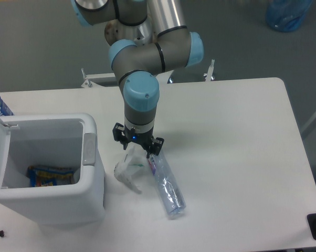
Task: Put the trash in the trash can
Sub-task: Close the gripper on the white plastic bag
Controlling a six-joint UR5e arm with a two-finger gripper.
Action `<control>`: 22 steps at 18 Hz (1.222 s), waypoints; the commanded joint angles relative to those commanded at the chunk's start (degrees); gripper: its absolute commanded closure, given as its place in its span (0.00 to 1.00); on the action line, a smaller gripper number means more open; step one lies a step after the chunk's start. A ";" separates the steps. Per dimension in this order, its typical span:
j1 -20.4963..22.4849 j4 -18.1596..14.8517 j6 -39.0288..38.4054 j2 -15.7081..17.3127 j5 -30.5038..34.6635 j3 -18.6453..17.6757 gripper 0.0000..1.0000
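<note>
**White table, claw low over the trash**

White table [242, 147] fills your view, with grey floor behind it and a blue bag [288, 13] at the top right corner. Your claw [137, 150] hangs low between the crumpled wrapper [125, 170] and the cap end of the clear bottle [166, 184] — its fingers look spread, though you cannot tell whether they touch either piece. Both pieces lie on the table, just right of the trash can [48, 168]. The can's lid stands open — a blue-and-orange snack packet [50, 176] lies inside.
</note>
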 joint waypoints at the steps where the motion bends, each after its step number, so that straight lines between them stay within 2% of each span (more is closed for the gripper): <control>1: 0.00 0.00 0.00 0.00 0.00 0.00 0.85; 2: 0.00 0.00 -0.09 0.00 0.00 0.00 0.93; 4: -0.09 -0.09 0.00 0.00 -0.09 0.00 1.00; 14: 0.17 -0.09 0.26 0.70 -0.44 1.23 1.00; 18: 1.14 -0.17 0.00 1.93 -4.64 4.82 1.00; 22: 5.53 -0.18 -4.30 2.64 -13.34 9.57 1.00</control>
